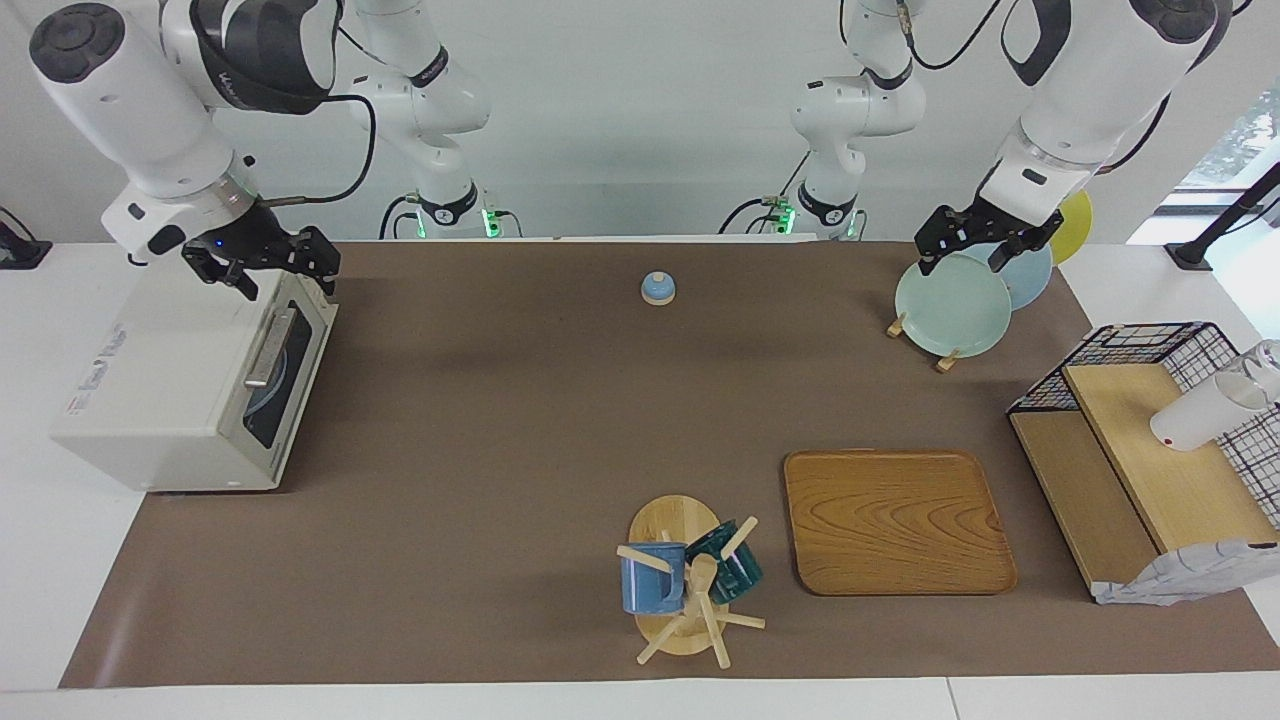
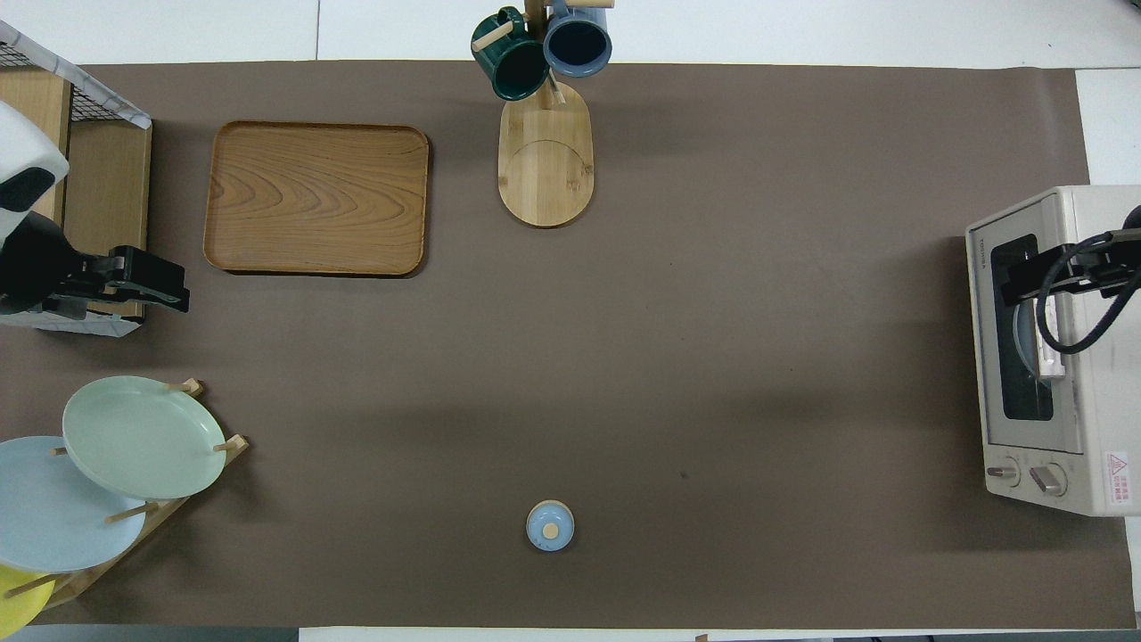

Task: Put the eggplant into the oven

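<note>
The off-white oven (image 1: 165,400) (image 2: 1101,419) stands at the right arm's end of the table with its glass door closed. A pale blue plate shows dimly through the window. The eggplant is out of view in both views. My right gripper (image 1: 287,282) (image 2: 1016,283) hangs open and empty just over the top front edge of the oven, above the bar handle (image 1: 268,346). Between the plate rack and the shelf, my left gripper (image 1: 962,262) (image 2: 168,291) waits open, holding nothing.
A rack of green, blue and yellow plates (image 1: 952,305) stands near the left arm's base. A wooden tray (image 1: 895,520), a mug tree (image 1: 685,580), a small blue knob lid (image 1: 658,288) and a wire-and-wood shelf (image 1: 1150,450) sit on the brown mat.
</note>
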